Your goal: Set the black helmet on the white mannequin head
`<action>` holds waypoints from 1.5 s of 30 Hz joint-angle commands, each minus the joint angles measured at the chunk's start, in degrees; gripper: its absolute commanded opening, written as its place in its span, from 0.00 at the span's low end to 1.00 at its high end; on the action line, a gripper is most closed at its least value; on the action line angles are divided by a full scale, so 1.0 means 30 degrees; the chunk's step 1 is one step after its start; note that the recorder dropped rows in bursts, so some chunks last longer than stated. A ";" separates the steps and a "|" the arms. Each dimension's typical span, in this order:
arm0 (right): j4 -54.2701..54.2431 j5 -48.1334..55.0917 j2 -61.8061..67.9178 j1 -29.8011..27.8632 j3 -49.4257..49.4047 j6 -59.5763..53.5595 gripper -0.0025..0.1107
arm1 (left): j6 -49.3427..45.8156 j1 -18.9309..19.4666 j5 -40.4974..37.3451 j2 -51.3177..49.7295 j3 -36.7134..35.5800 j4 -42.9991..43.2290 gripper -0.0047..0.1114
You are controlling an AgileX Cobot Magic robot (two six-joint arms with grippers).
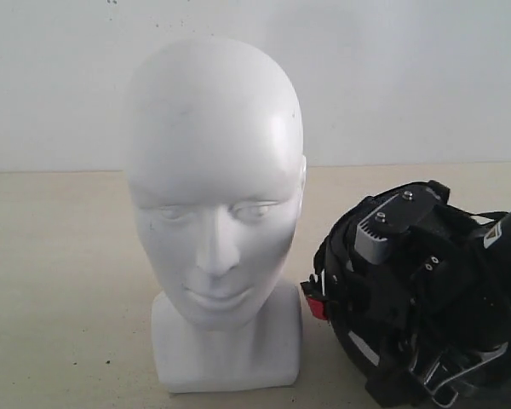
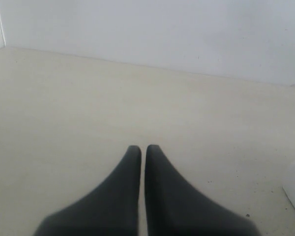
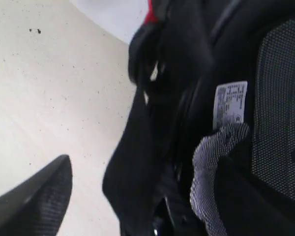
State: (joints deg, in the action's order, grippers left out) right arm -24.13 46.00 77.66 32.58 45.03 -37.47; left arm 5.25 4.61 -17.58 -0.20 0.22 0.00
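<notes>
The right gripper [image 3: 147, 167] is spread wide at the black helmet [image 1: 358, 324]. One of its two visible fingers [image 3: 37, 199] stands outside the rim with bare table [image 1: 60, 298] showing between them, and the other finger shows in front of the padded lining. The helmet lies on the table, opening turned towards the arm, just beside the base of the white mannequin head [image 1: 215, 213], which stands upright and bare. The left gripper [image 2: 140, 147] hangs over empty tabletop, pinched nearly together and holding nothing.
</notes>
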 commanded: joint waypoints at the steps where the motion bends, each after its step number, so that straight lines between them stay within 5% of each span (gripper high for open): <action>1: 0.0439 -0.0156 -0.0025 0.0029 -0.0670 -0.0193 0.69 | 0.0097 0.0052 0.0005 0.0068 -0.0075 0.0000 0.08; 7: 0.0515 -0.0763 -0.0025 0.0029 -0.1288 -0.0193 0.69 | 0.0097 0.0052 0.0005 0.0068 -0.0075 0.0000 0.08; 12: 0.0989 -0.0604 -0.0025 0.0029 -0.1291 -0.0193 0.56 | 0.0097 0.0052 0.0005 0.0068 -0.0075 0.0000 0.08; 35: 0.1988 -0.1493 -0.0025 0.0029 -0.2956 0.0332 0.55 | 0.0097 0.0052 0.0005 0.0068 -0.0075 0.0000 0.08; 39: 0.1713 -0.2094 -0.0025 0.0029 -0.2956 0.0316 0.44 | 0.0097 0.0052 0.0005 0.0068 -0.0075 0.0000 0.08; 41: 0.1624 -0.2446 -0.0025 0.0029 -0.2956 0.0409 0.50 | 0.0097 0.0052 0.0005 0.0068 -0.0075 0.0000 0.08; 43: 0.1102 -0.2859 -0.0025 0.0029 -0.2956 0.0455 0.70 | 0.0097 0.0052 0.0005 0.0068 -0.0075 0.0000 0.08; 45: 0.0382 -0.3598 -0.0025 0.0029 -0.2956 0.1106 0.72 | 0.0097 0.0052 0.0005 0.0068 -0.0075 0.0000 0.08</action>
State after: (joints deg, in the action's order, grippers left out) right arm -21.08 37.32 77.66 32.58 36.51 -35.66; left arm 5.25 4.61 -17.58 -0.20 0.22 0.00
